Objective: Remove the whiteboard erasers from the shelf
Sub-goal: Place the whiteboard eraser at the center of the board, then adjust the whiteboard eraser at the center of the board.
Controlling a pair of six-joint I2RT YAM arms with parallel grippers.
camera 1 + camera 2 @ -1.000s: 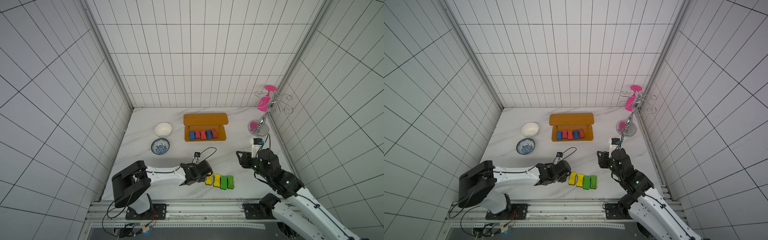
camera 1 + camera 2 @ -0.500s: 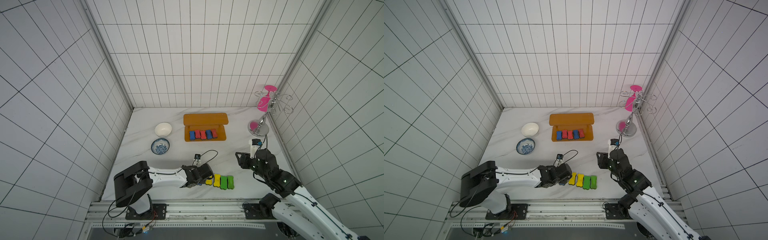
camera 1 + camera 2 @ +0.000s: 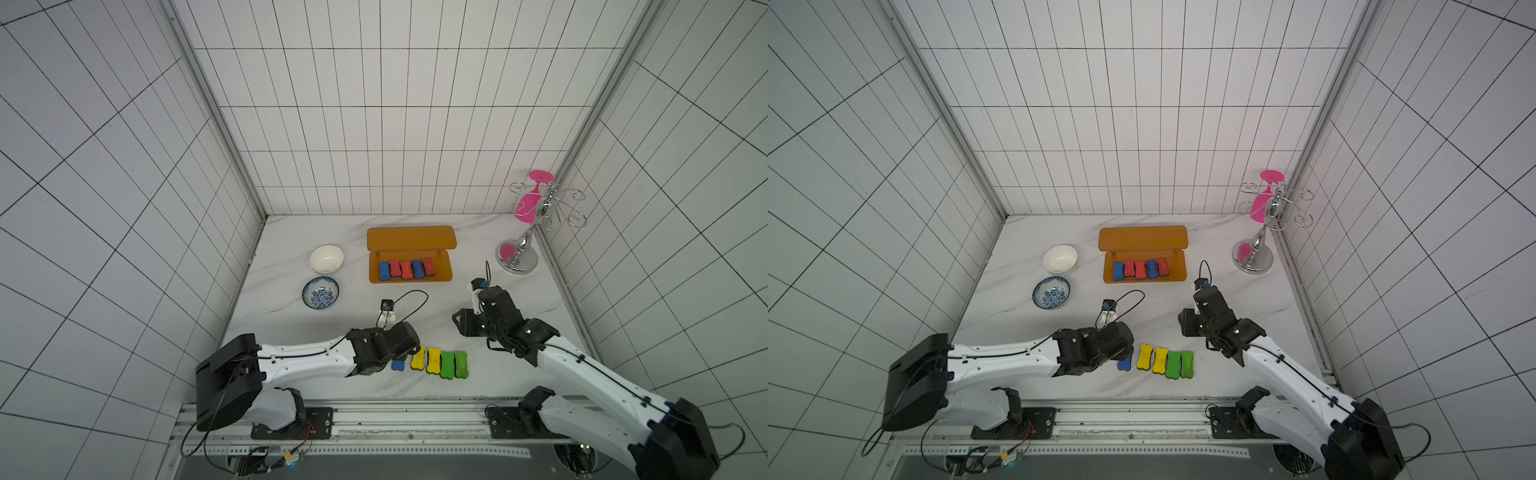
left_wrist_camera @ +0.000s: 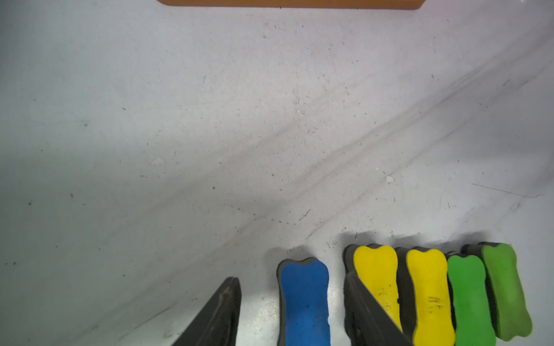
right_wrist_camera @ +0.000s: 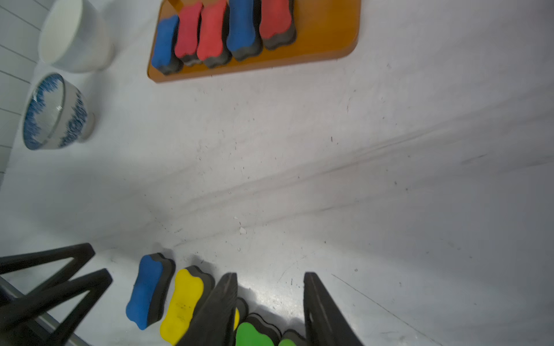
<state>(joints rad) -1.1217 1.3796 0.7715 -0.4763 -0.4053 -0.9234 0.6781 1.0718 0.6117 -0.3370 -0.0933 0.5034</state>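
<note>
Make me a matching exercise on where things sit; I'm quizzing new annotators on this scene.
Things
1. pink glass
2. red eraser
3. loose blue eraser
4. white bowl

Places
A. on the table, next to a yellow eraser
B. hanging on the silver wire rack
C. on the table, beside the blue-patterned bowl
D. on the lower board of the shelf

Pairs: 1-B, 2-D, 3-A, 4-C
</note>
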